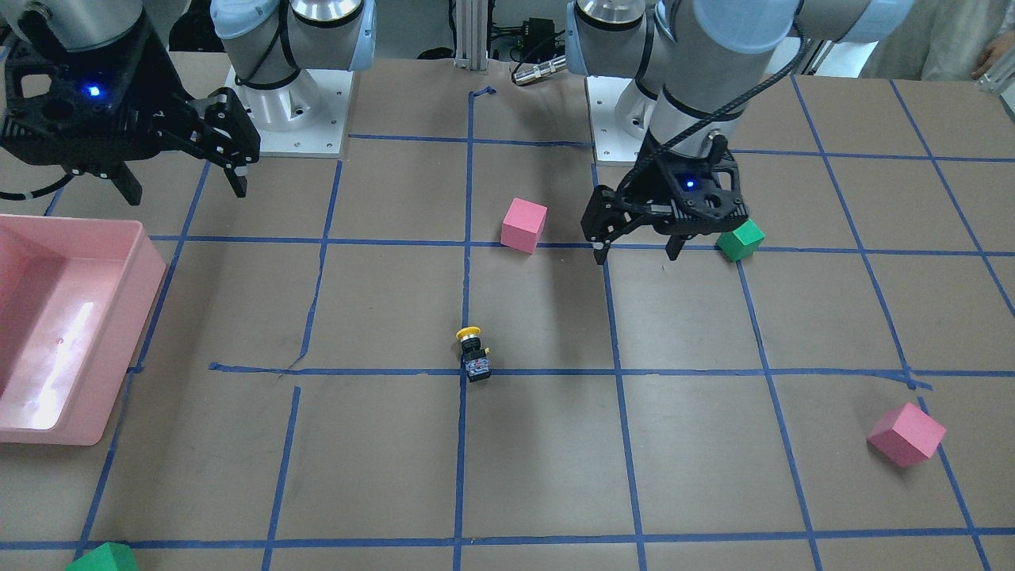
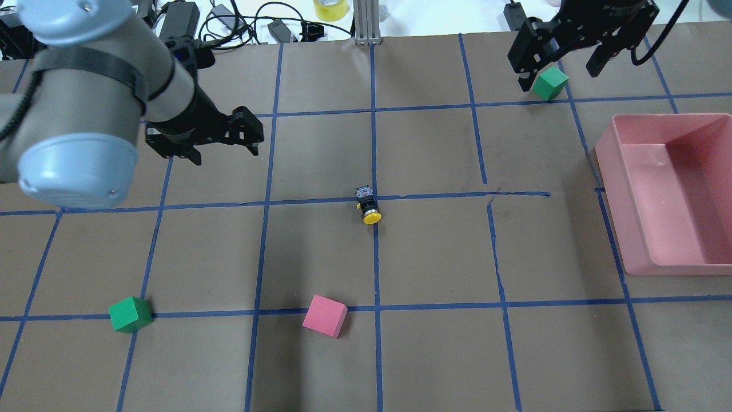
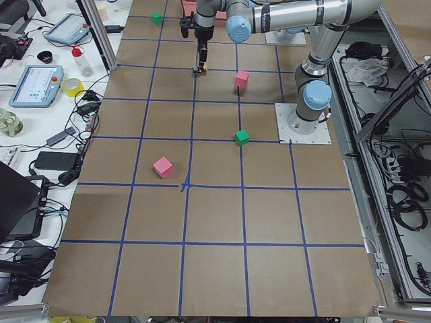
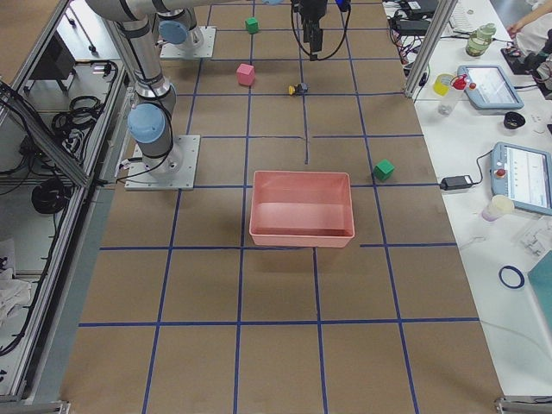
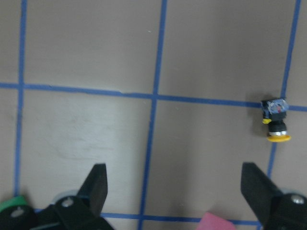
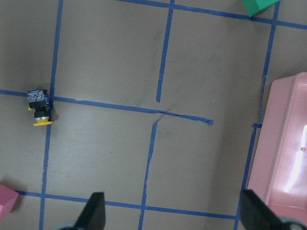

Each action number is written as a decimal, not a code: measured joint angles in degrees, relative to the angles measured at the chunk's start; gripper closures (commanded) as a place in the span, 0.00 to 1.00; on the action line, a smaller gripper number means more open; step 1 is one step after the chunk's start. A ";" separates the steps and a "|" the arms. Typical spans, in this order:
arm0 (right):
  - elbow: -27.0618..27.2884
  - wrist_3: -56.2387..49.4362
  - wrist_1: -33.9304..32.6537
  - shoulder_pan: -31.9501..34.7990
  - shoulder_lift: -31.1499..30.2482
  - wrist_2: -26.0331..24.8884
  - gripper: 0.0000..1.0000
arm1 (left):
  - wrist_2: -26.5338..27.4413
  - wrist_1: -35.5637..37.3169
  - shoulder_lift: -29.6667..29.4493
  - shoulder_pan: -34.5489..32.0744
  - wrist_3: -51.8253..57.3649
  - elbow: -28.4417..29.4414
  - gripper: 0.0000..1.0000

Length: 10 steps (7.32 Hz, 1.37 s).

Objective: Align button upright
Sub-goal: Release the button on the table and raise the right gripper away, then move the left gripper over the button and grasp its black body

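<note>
– Button [image 1: 474, 355] job, status? Hands first.

– Left hand [image 5: 173, 175]: fingers spread wide, nothing in it, hanging high. Right hand [image 6: 172, 196]: same, wide and empty, also high.

– Where are they against the pink bin [image 2: 680, 212]?

– Right hand is between the bin and the button. Left hand is on the far side of the button from the bin, well apart from it.

– And the button itself?

– On the worktop [image 2: 434, 355], well apart from the bin, to the robot's left of it. It touches nothing else. It lies on its side with the yellow cap toward the robot's base and the grey-blue terminal end away from it. So not upright.

– Step?

– My read: pre-grasp. Nothing is gripped and neither hand is over it.

– Next?

– One hand has to travel over the button and drop, fingers either side of the black body, not on the cap. Then close, lift, tip it so the cap faces up, and set it on the terminal end. It's a small part with a narrow base, so release gently or it topples. Can't tell which arm goes.
</note>
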 measured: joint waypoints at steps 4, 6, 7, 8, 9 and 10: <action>2.79 6.00 0.51 -0.11 0.06 3.14 0.00 | 3.64 22.45 -4.60 -11.80 -13.55 -10.80 0.03; 3.97 9.84 -0.45 0.20 -0.37 2.52 0.07 | 9.83 29.44 -8.36 -17.18 -18.41 -12.68 0.04; 4.87 10.59 -2.27 0.74 -0.73 1.74 0.00 | 11.12 32.76 -10.93 -19.08 -20.50 -12.88 0.04; 6.11 10.78 -5.16 1.45 -1.03 0.99 0.00 | 11.52 37.01 -13.99 -20.42 -21.96 -12.94 0.04; 7.41 10.74 -7.24 1.89 -1.18 0.60 0.00 | 11.51 41.32 -17.00 -21.09 -22.94 -12.96 0.04; 8.18 10.78 -8.11 2.06 -1.25 0.54 0.00 | 11.41 45.31 -19.78 -21.33 -23.75 -12.97 0.04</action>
